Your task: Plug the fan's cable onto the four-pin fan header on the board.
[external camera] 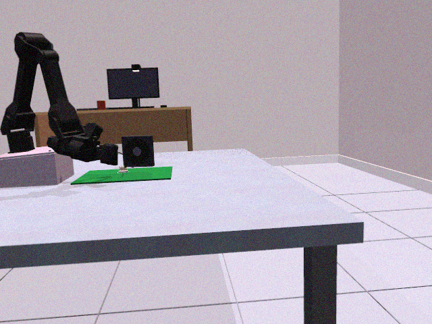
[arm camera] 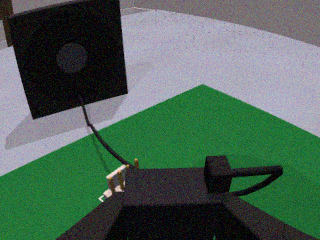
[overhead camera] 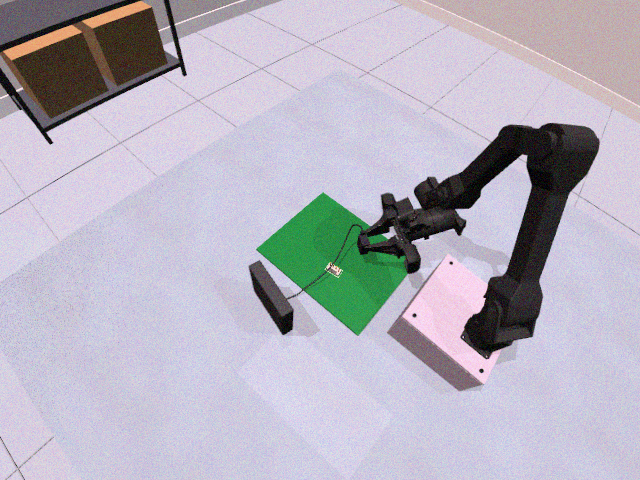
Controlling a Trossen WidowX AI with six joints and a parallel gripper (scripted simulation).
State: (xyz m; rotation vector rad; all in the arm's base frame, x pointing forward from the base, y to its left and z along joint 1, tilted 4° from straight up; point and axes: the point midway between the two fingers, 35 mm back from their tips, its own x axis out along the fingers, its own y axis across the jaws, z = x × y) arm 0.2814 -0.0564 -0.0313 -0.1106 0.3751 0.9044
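Note:
My gripper (overhead camera: 363, 243) (external camera: 112, 154) (arm camera: 170, 202) is shut on the fan plug (arm camera: 218, 174), a small black block showing at the right of the fingertips, with its cable looping out to the right. The gripper is tilted nearly level and held above the green board (overhead camera: 310, 222) (external camera: 153, 172) (arm camera: 200, 125). The white four-pin header (overhead camera: 333, 269) (external camera: 123, 171) (arm camera: 116, 173) stands on the board, beyond and below the fingertips. Its pins point up; in the wrist view the fingers hide part of it. The plug is apart from the header.
The black fan (overhead camera: 271, 299) (external camera: 138, 151) (arm camera: 70, 60) stands upright beyond the board's edge. Its cable (arm camera: 102, 142) runs past the header toward the gripper. The pink base box (overhead camera: 439, 310) (external camera: 31, 171) stands beside the board under the arm.

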